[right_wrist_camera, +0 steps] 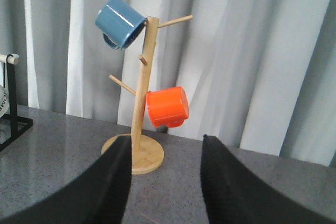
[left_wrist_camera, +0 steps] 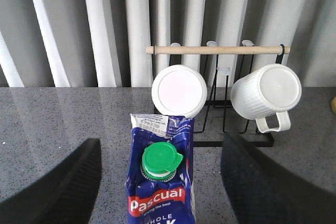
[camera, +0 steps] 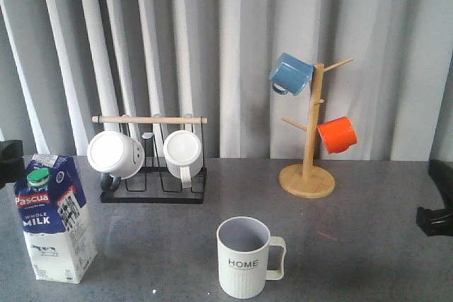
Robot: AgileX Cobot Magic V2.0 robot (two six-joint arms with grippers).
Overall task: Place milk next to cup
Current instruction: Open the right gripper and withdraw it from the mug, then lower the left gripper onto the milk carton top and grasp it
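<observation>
The milk (camera: 53, 217) is a blue and white gable-top carton with a green cap. It stands upright at the front left of the table. The cup (camera: 244, 256), a ribbed pale mug marked "HOME", stands at the front centre, well right of the carton. In the left wrist view my left gripper (left_wrist_camera: 160, 145) is open, with one black finger (left_wrist_camera: 63, 184) on each side of the milk (left_wrist_camera: 163, 182), not touching it. My right gripper (right_wrist_camera: 165, 142) is open and empty, facing the mug tree. The cup is out of both wrist views.
A black wire rack (camera: 152, 189) with a wooden bar holds two white mugs (camera: 115, 153) (camera: 182, 152) at the back left. A wooden mug tree (camera: 308, 175) with a blue mug (camera: 290, 73) and an orange mug (camera: 336, 134) stands at the back right. Grey curtains hang behind.
</observation>
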